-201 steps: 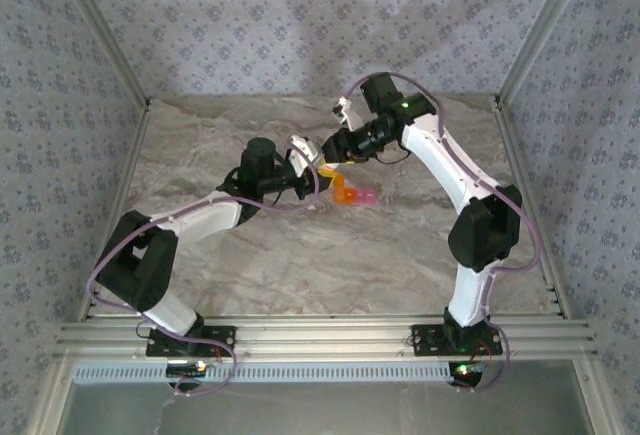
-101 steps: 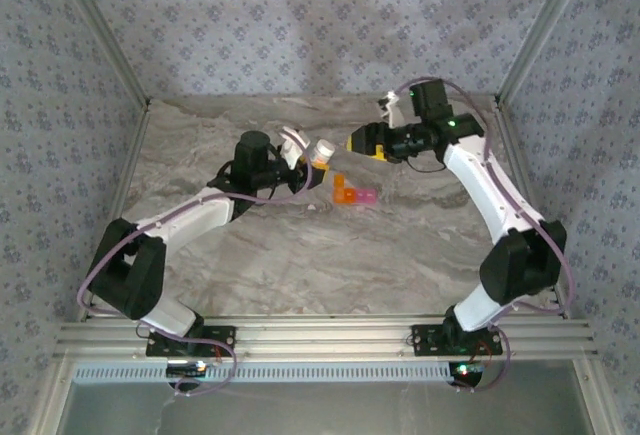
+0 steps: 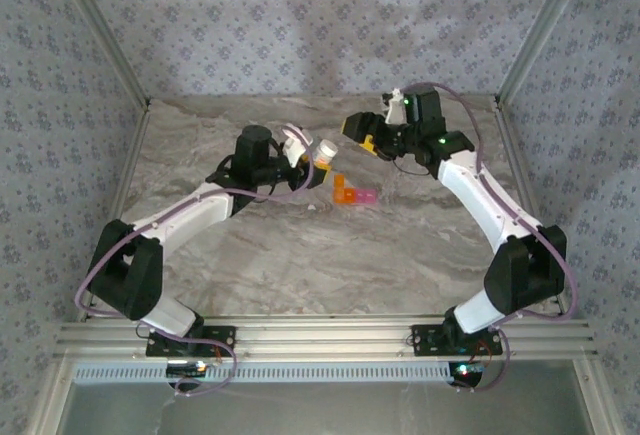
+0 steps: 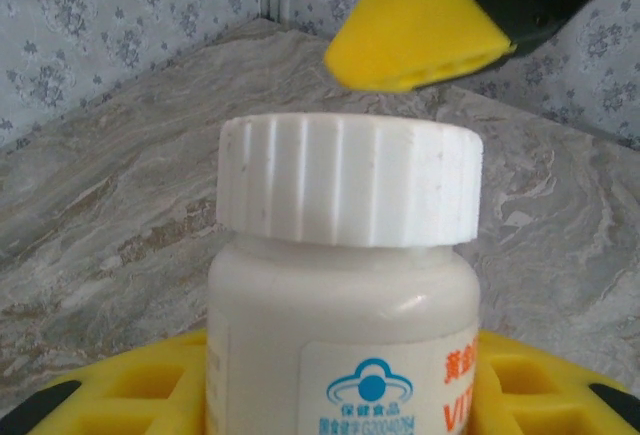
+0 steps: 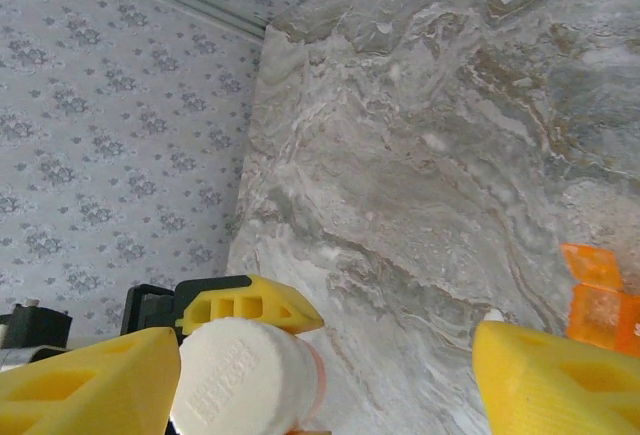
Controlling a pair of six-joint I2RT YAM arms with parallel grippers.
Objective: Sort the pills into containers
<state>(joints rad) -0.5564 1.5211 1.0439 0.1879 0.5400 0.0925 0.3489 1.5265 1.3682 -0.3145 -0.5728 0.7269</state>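
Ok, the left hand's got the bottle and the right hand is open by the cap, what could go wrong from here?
1. In the right wrist view the cap sits close to one finger of the open right hand, not centred; closing may shove the bottle in the left hand instead of gripping.
2. The containers lie well below both hands and are unlikely to get knocked.

White bottle (image 4: 340, 295) and orange container (image 5: 597, 313), both edge-cropped.
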